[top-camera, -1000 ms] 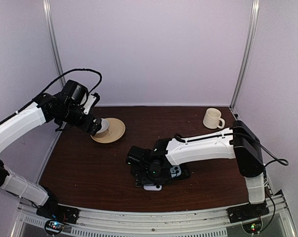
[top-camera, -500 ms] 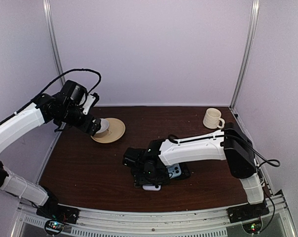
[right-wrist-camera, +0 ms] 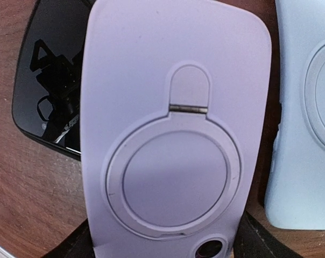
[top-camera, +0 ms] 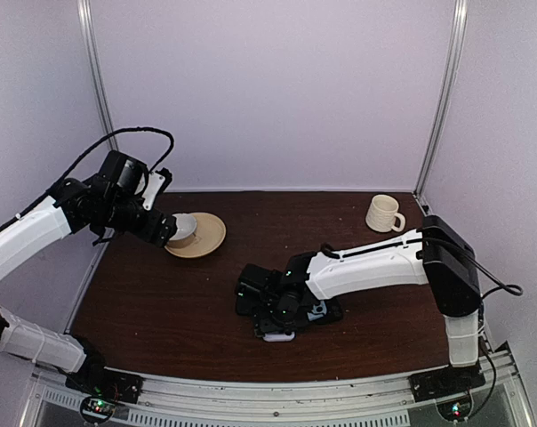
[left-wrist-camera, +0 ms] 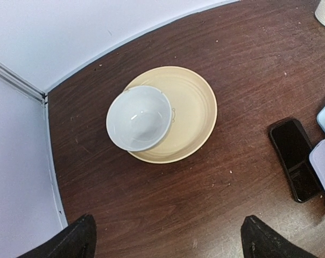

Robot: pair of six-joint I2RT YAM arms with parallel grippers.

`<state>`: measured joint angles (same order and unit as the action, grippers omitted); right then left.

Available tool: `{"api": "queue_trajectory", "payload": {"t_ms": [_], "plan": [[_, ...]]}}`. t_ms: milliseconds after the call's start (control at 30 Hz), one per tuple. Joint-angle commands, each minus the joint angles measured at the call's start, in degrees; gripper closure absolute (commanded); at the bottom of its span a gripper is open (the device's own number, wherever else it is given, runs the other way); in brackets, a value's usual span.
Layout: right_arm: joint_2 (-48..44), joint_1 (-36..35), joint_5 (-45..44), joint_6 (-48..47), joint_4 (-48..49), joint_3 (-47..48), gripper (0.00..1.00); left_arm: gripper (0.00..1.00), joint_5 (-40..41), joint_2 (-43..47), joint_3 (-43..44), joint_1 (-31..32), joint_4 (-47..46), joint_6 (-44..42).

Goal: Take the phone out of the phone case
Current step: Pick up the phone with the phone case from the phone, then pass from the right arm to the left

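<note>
A lavender phone case with a round ring holder fills the right wrist view, back side up; a dark camera lens shows in its hole near the bottom. My right gripper has a finger against each side of the case, low over the table. The case's end shows below the gripper in the top view. A bare black phone lies screen up beside the case, partly under its left edge. My left gripper is open and empty, held above the table near the bowl.
A light blue case lies right next to the lavender one. A white bowl sits on a tan plate at the back left. A cream mug stands at the back right.
My right gripper shifted left and then back right over the phones, staying low. My left arm drew back a little to the left, away from the plate.
</note>
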<state>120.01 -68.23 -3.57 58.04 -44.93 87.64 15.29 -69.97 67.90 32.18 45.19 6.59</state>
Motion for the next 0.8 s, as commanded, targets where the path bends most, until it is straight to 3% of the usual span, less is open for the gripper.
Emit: {"api": "queue_trajectory", "payload": {"t_ms": [0,200,433,600,767], "plan": [[-6.54,0.94,-3.15,-6.56,8.02,-4.61,0.45,0.03,-7.31,1.56,-1.35,-0.19,-5.61,-1.40],[-14.80,1.00,-5.60,-16.87,16.58,-10.44,0.45,0.07,-25.42,0.53,-0.99,-0.19,-6.65,2.60],[-21.49,1.07,-6.54,-28.53,23.19,-13.68,0.46,0.16,-39.80,-3.24,-0.14,-0.19,-6.37,10.97],[-24.88,1.05,-4.58,-36.72,26.39,-14.20,0.46,0.21,-48.49,-5.58,-0.70,0.04,-9.03,15.75],[-28.20,1.40,2.80,-42.46,29.26,-14.34,0.44,0.21,-56.35,-3.53,-3.09,0.65,-13.73,12.87]]}}
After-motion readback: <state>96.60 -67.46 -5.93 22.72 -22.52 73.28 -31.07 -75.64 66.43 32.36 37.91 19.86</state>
